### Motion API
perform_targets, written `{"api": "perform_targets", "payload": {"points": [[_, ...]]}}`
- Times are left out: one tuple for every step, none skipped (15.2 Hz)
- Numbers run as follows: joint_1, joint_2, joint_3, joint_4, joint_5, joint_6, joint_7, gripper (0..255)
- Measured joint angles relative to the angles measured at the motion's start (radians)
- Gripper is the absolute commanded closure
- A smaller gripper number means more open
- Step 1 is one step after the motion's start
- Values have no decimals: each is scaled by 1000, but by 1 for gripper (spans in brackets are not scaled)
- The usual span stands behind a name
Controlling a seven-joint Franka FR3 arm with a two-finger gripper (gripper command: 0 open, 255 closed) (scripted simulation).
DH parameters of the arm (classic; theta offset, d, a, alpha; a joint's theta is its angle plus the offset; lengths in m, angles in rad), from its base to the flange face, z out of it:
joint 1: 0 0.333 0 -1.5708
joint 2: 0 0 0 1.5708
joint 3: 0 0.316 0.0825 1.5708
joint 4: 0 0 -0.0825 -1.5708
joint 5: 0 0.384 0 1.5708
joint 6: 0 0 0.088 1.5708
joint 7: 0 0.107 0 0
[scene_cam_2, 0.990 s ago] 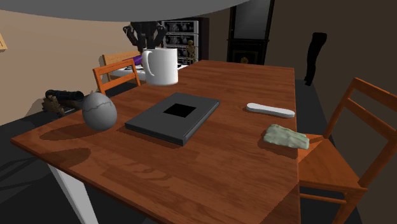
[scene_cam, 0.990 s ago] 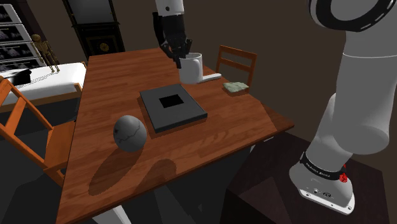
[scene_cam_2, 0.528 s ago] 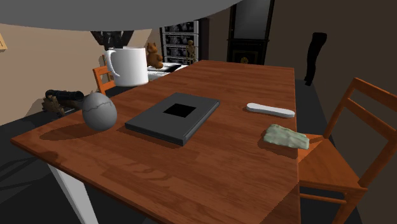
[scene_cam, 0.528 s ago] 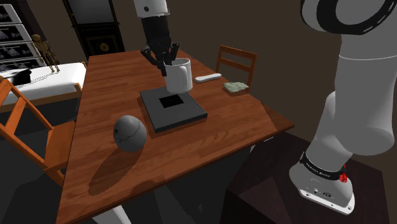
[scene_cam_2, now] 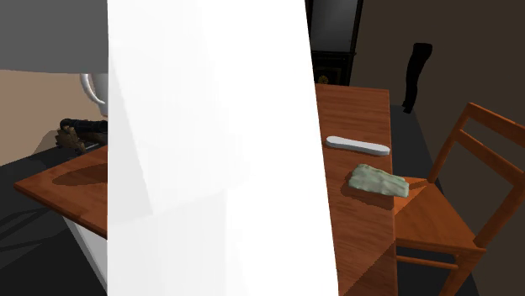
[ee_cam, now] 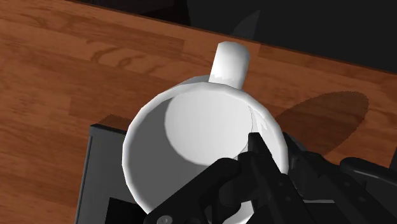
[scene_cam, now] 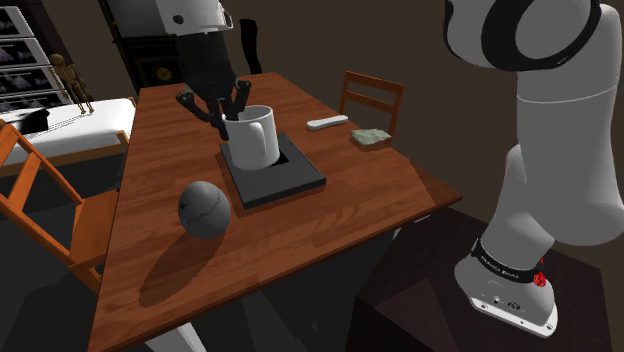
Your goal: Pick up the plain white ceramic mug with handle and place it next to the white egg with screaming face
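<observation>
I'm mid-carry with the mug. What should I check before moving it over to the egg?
1. Grip: the gripper clasps the mug by its rim, one finger inside and one outside: ok.
2. Mug upright: ok.
3. Mug's height above the dark slab under it: cannot tell.
4. Egg located: grey, on the table, toward the shoulder view's lower left of the slab: ok.
5. Bare wood beside the egg for setting down: ok.
6. Second exterior view: the white arm stands in front of the table's middle: not ok.
</observation>
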Motion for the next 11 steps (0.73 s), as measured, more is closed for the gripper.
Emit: {"api": "perform_targets", "payload": {"points": [[17, 16, 6, 20, -2, -2, 21, 255], [36, 33, 13, 48, -5, -12, 45, 255], [61, 74, 19, 110, -12, -31, 72, 255], [81, 93, 24, 140, -15, -41, 94, 255], [103, 127, 28, 195, -21, -60, 116, 255], [122, 160, 31, 248, -27, -78, 132, 255], [130, 171, 32, 260, -29, -78, 140, 255], [132, 176, 32, 255, -29, -69, 142, 255], [132, 172, 32, 236, -29, -54, 143, 255], [131, 167, 32, 216, -28, -38, 143, 255], [127, 158, 32, 187, -26, -19, 141, 255]]}}
